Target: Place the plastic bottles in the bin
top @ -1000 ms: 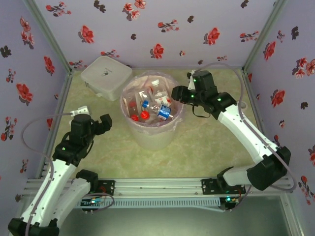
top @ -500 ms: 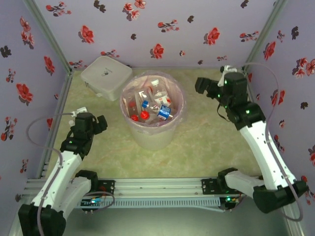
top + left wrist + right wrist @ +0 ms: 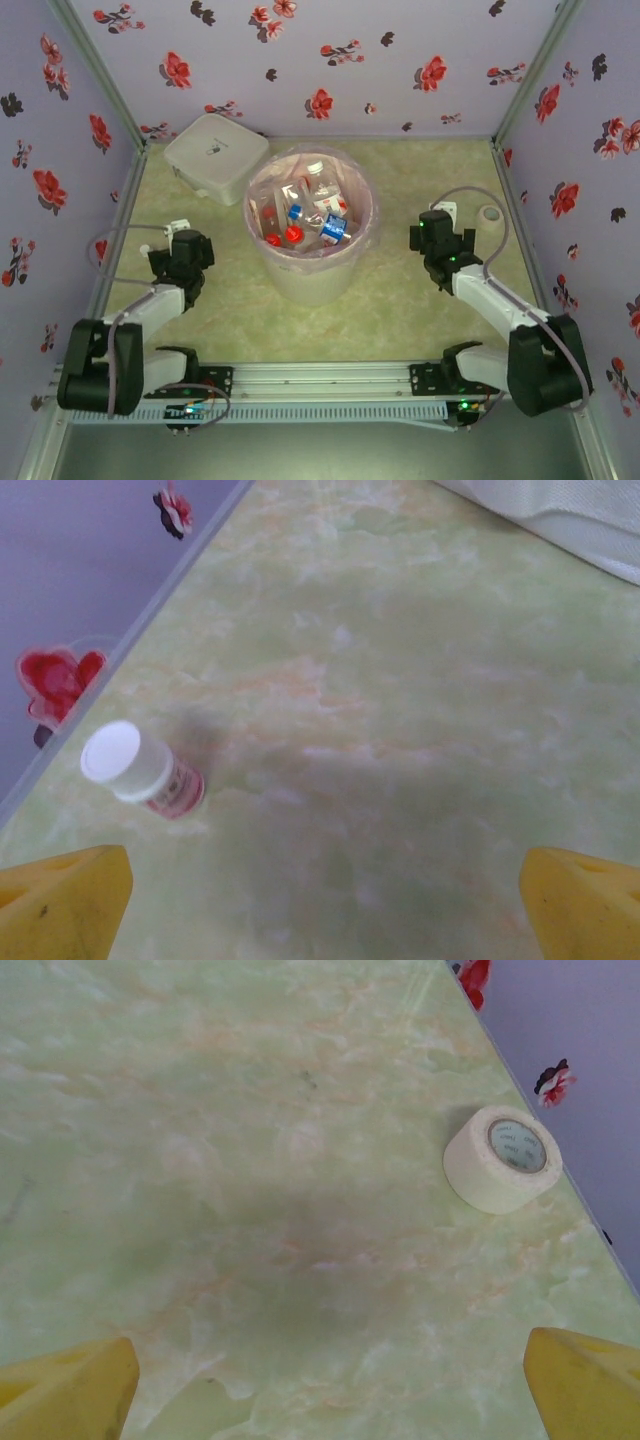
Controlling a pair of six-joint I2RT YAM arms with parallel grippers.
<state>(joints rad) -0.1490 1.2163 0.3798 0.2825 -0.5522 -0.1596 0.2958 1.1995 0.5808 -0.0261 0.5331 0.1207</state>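
Left gripper (image 3: 320,905): fingers wide apart, holding nothing. One plastic bottle (image 3: 142,772), white cap, red label, sits on table (image 3: 420,740) just ahead of wall-side finger (image 3: 62,900), outside gap, close to wall (image 3: 60,560).

Right gripper (image 3: 320,1385): fingers wide apart too, empty. Roll of tape (image 3: 503,1158) ahead of its outer finger. Not a bottle, leave it.

Bin (image 3: 300,280) between both grippers, many bottles (image 3: 300,215) inside.

Step, I think: both arms draw back to rest.

Next: left gripper stays open and settles at rest, bottle left on table.
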